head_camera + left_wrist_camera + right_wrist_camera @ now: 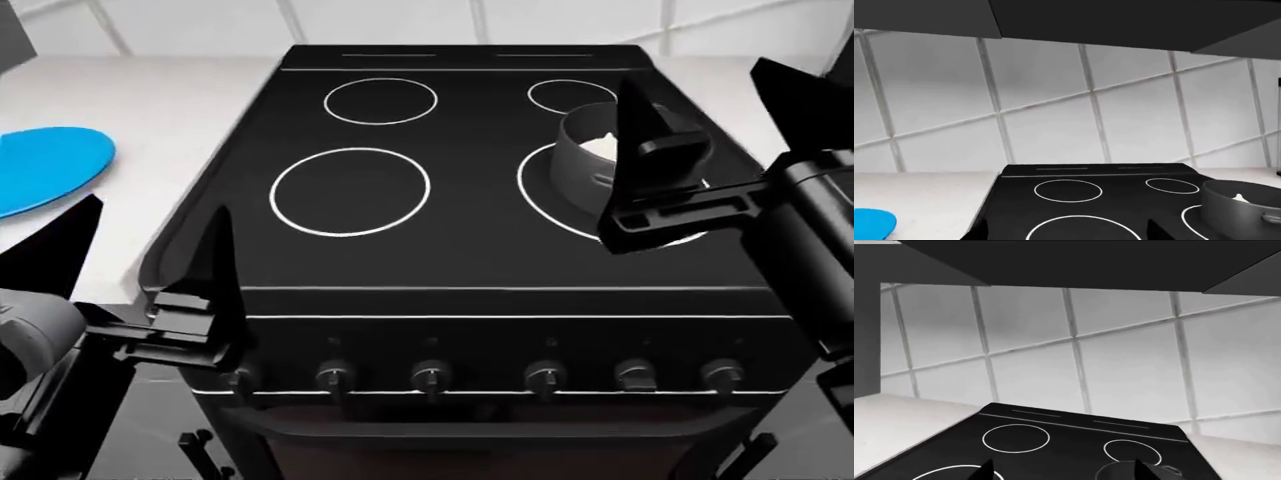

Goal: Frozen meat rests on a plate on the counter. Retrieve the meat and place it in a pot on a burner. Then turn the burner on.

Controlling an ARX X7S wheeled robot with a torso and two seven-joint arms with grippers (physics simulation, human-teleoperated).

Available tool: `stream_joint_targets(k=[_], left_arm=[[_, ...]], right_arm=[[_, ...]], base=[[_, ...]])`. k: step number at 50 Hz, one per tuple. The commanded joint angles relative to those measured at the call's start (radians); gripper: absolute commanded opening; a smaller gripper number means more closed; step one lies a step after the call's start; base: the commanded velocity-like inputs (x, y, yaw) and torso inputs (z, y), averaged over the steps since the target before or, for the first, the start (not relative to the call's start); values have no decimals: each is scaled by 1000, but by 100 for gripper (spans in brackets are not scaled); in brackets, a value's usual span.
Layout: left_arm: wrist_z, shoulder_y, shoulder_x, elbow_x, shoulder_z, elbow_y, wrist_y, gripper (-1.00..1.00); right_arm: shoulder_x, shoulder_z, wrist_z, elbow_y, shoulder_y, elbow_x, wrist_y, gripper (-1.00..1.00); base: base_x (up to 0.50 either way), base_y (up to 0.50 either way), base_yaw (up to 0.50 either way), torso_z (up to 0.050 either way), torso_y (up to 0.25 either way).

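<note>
Head view: black glass cooktop (467,200) fills centre frame, four white rings on it. Pot (594,160), dark grey, sits right of centre on the large front-right burner (541,200); frozen meat (603,143) shows as a pale lump inside the pot, partly hidden by the right gripper's finger. Plate (47,165), bright blue, lies at the left edge on the white counter (147,90), bare, well apart from the pot.

Right gripper (701,130) at right of frame, fingers spread wide, nothing between them, over the pot's near side; contact with the pot can't be told. Left gripper (140,265) at lower left, fingers spread too, holding nothing, at the stove's front-left corner just above the knob row (534,377). Six knobs along the front panel at bottom of frame.

Left wrist view: pot (1244,202) at lower right with meat (1239,198) as a white bit inside, plate (871,225) edge at lower left, tiled wall (1054,115) behind.

Right wrist view: two rear rings, pot rim (1134,471) at bottom, mostly cut off.
</note>
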Motion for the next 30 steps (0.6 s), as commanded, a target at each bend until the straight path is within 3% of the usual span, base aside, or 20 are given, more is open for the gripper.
stream_joint_targets(k=[1,14,25,30], left_arm=[[14,36,5,18,-2,-3,26,100],[15,48,5,24,5,-8,39,100],[11,49,1,23,14,-8,45,100],[10,49,1,25,19,-10,48,100]], right_arm=[[-4,-3,3,-6,-15,-5,-8,100],[-15,-13,-23,-12,-31,-47,-1,100],[-5,-19,-20,-22,-21,-49,4,100],[-4,-13,-16,-15,-30,-46,-6,100]], base=[[0,0,0,-50,0],[0,0,0,-50,0],[0,318,0,-50,0],[0,9,0,-50,0]])
